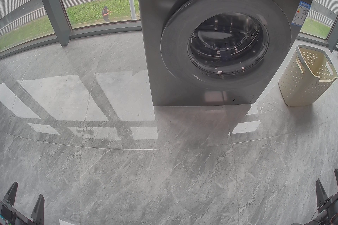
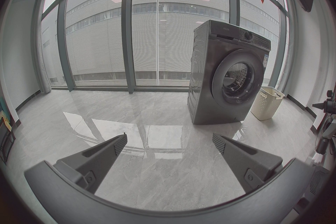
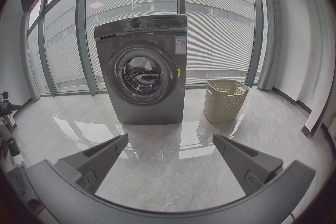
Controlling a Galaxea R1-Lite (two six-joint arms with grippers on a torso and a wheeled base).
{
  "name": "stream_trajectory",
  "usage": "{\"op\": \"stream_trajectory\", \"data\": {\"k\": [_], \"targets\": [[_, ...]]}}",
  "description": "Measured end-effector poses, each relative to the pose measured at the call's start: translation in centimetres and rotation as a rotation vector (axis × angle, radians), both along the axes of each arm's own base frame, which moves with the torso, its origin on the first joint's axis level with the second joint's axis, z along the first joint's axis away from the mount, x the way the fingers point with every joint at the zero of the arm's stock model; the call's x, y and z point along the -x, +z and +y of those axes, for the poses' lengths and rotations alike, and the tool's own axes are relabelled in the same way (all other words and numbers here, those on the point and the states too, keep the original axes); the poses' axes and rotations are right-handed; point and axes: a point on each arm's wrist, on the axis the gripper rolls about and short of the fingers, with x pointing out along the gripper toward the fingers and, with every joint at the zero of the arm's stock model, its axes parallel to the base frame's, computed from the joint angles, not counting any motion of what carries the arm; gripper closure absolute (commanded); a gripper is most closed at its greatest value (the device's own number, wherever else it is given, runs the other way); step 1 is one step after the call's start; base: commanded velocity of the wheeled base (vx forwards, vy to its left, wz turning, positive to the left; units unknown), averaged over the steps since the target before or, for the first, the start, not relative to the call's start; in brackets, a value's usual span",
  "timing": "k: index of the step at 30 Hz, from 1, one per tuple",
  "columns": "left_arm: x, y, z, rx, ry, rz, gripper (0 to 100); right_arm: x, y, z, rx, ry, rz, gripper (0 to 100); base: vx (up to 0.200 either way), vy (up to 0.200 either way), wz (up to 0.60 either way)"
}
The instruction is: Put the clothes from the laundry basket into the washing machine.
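Note:
A grey front-loading washing machine (image 1: 225, 32) stands on the floor ahead with its round door shut; it shows too in the left wrist view (image 2: 229, 74) and the right wrist view (image 3: 143, 70). A cream perforated laundry basket (image 1: 308, 76) stands on the floor just to its right, also seen from the wrists (image 2: 267, 102) (image 3: 225, 99); its inside is hidden, so I cannot tell whether clothes lie in it. My left gripper (image 2: 169, 140) is low at the near left, open and holding nothing. My right gripper (image 3: 170, 140) is low at the near right, open with nothing in it.
Polished grey tile floor (image 1: 141, 166) spreads wide between me and the machine. Tall windows with dark frames (image 2: 127, 25) run behind the machine. White walls (image 3: 297, 60) close the room to the right of the basket.

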Motion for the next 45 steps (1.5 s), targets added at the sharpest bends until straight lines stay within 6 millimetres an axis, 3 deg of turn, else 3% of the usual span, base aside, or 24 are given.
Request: {"op": "stream_trajectory", "data": {"k": [4, 12, 16, 22, 30, 40, 45], "targets": [[0.0, 0.0, 0.0, -0.004, -0.002, -0.001, 0, 0.0, 0.3, 0.0, -0.016, -0.001, -0.026, 0, 0.0, -0.2, 0.0], [0.0, 0.0, 0.0, -0.01, 0.0, -0.001, 0, 0.9, 4.8, 0.0, -0.05, 0.056, -0.123, 0, 0.0, -0.2, 0.0], [0.0, 0.0, 0.0, -0.013, -0.001, -0.001, 0, -0.3, 6.1, 0.0, -0.075, 0.103, -0.084, 0, 0.0, -0.2, 0.0], [0.0, 0.0, 0.0, -0.015, 0.0, 0.0, 0, -3.9, 7.4, 0.3, -0.097, 0.19, 0.022, 0, 0.0, -0.2, 0.0], [0.0, 0.0, 0.0, -0.015, 0.0, 0.001, 0, -10.5, 9.2, 2.2, -0.142, 0.339, 0.134, 0, 0.0, -0.2, 0.0], [0.0, 0.0, 0.0, -0.013, 0.0, 0.002, 0, -18.4, 10.5, 7.5, -0.175, 0.537, 0.085, 0, 0.02, 0.0, 0.0], [0.0, 0.0, 0.0, -0.007, -0.004, 0.003, 0, -20.0, 9.3, 9.8, -0.186, 0.608, 0.148, 0, 0.2, 0.0, 0.0]]}}
